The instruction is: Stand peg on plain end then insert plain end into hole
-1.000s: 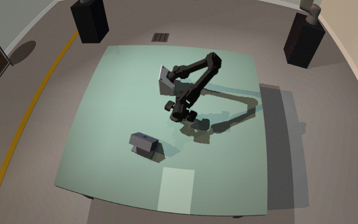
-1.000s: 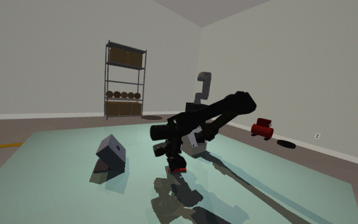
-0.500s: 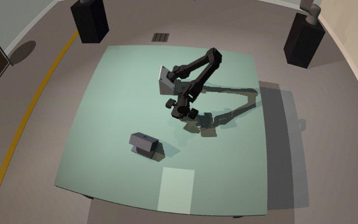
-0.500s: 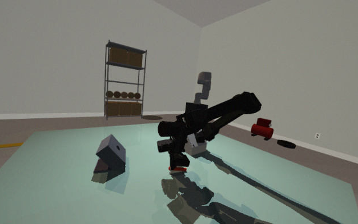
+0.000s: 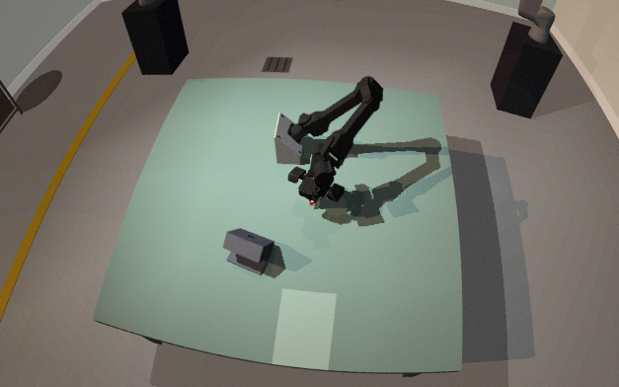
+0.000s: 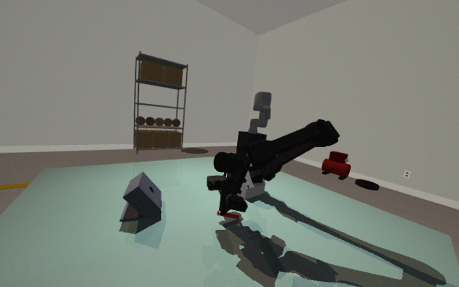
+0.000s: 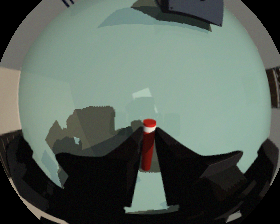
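Observation:
The red peg (image 5: 312,202) (image 6: 233,216) (image 7: 147,150) is held between the fingers of my gripper (image 6: 224,212) (image 7: 148,129), which is shut on it. In the exterior view the peg lies nearly level, its banded end slightly higher, just above or at the table. In the wrist view the white band and red cap point away from the fingers. The fingers hide part of the peg. The sloped panel block (image 5: 244,246) (image 6: 139,195) (image 7: 198,10) stands apart from the gripper, with one dark hole (image 5: 251,236) (image 6: 151,189) in its upper face.
The pale green table (image 5: 178,197) (image 6: 66,256) carries the arm's base mount (image 5: 287,153) (image 6: 254,191), behind the gripper. A lighter rectangle (image 5: 305,328) shows near the table's front edge. The arm's shadow falls right of the gripper in the top view.

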Controlling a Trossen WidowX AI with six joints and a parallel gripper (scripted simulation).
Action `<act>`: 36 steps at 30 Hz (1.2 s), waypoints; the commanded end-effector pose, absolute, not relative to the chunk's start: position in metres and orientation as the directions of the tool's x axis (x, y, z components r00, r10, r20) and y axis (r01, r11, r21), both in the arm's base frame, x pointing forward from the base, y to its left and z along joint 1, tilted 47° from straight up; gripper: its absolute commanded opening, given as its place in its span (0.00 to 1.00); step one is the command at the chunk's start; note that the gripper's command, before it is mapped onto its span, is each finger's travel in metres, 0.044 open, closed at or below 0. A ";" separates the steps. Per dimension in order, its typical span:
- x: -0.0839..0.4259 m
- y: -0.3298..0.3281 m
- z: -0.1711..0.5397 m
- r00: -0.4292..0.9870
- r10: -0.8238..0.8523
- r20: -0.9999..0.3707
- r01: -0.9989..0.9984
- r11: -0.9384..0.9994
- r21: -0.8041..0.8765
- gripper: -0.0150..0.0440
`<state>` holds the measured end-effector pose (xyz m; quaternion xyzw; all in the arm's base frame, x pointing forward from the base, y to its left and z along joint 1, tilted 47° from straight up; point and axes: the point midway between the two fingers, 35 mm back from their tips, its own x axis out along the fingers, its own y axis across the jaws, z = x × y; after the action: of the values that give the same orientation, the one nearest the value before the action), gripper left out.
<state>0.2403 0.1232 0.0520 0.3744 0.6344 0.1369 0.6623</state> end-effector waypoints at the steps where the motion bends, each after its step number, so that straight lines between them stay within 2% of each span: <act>1: 0.238 0.123 0.053 0.184 0.644 -0.743 0.297 0.684 0.667 0.34; 36: 0.221 0.115 0.068 0.455 0.512 -0.729 0.300 0.682 0.667 0.34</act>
<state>0.2233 0.1155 0.0680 0.3906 0.5250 0.0754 0.7524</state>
